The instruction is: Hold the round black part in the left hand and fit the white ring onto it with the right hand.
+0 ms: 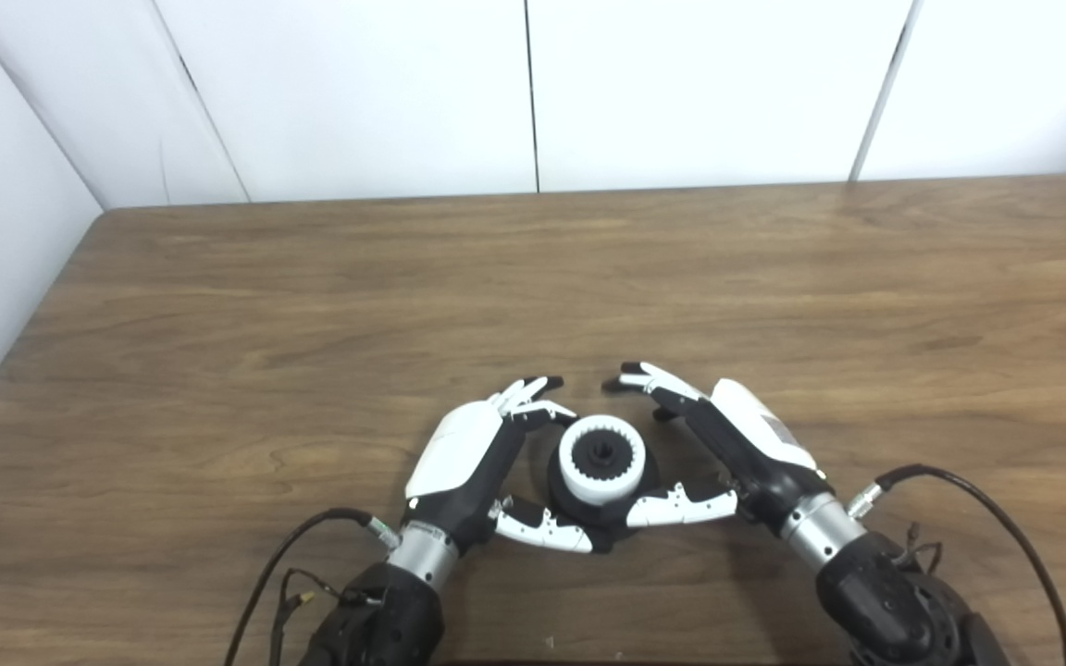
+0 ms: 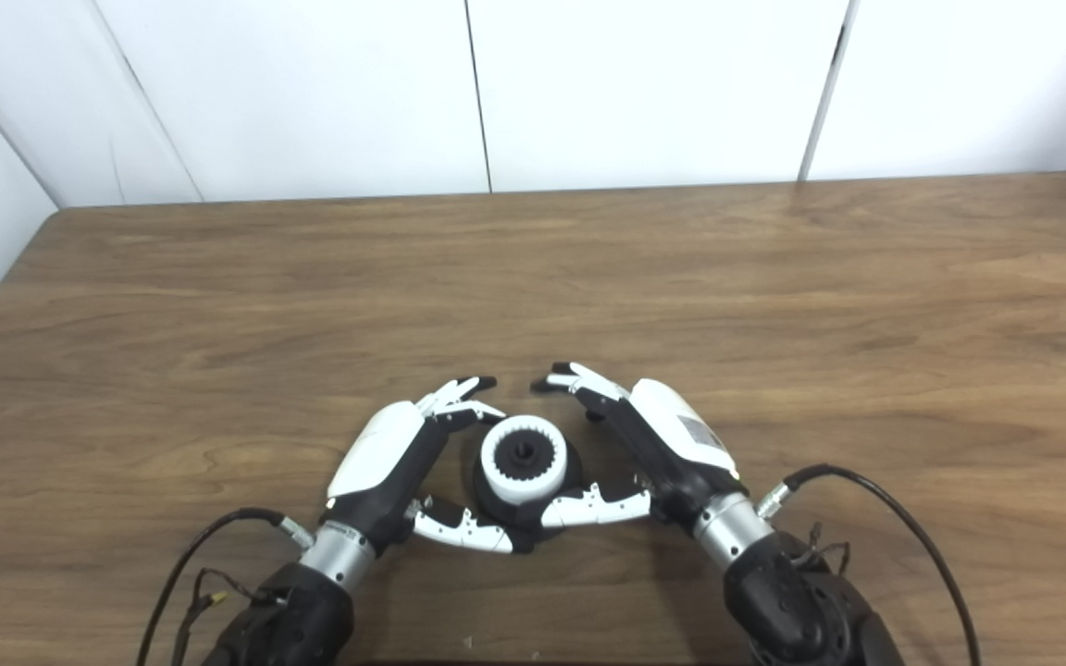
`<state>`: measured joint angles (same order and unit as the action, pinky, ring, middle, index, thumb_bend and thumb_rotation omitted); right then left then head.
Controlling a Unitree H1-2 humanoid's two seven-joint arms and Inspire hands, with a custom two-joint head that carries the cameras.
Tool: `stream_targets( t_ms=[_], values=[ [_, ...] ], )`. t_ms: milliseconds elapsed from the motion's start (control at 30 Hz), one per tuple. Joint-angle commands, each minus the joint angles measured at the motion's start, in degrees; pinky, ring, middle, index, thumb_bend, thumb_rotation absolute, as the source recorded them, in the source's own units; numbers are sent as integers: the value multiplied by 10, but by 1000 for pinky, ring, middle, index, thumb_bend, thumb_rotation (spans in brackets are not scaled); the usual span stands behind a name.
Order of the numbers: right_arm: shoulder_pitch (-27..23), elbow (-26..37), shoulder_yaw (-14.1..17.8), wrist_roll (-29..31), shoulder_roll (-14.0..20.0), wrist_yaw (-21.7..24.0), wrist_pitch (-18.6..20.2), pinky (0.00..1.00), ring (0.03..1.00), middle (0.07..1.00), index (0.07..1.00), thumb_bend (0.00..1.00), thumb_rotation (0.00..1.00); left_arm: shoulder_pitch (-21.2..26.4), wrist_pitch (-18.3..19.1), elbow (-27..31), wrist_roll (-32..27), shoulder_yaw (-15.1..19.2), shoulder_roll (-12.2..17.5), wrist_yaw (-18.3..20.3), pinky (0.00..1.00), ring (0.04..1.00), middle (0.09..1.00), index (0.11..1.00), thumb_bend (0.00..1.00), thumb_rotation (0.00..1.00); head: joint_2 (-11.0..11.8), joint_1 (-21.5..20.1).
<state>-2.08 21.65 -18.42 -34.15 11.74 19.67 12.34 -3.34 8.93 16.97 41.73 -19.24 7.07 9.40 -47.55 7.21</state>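
A brown wooden surface (image 1: 311, 305) runs back to white wall panels (image 1: 700, 92). Near its front edge the round black part (image 1: 579, 511) rests, the white ring (image 1: 601, 459) seated on top. The left hand (image 1: 482, 462) still holds the black part and the right hand (image 1: 727, 444) is opening, letting go, thumbs just beside its base.

Lab-like bench: bare wooden table (image 1: 533, 277) against white wall panels (image 1: 533, 92)

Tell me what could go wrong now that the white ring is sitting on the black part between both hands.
1. The white ring may not be fully seated on the round black part; its depth cannot be judged.
2. The right hand is opening beside the parts while the left hand still holds the black part; pulling away could knock them.
3. Both thumbs nearly meet in front and could collide.
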Motion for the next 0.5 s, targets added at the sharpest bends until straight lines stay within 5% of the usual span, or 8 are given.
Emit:
stream_targets(
  t_ms=[0,467],
  values=[
    [-14,13,-2,1,10,16,8,829,971,994,995,998,586,7,-2,14,4,0,4,1,954,966,940,588,884,284,-1,0],
    [-22,12,-7,7,21,35,11,885,1000,1000,1000,1000,577,8,1,14,5,2,5,3,958,968,941,589,882,287,-4,1]
  ],
)
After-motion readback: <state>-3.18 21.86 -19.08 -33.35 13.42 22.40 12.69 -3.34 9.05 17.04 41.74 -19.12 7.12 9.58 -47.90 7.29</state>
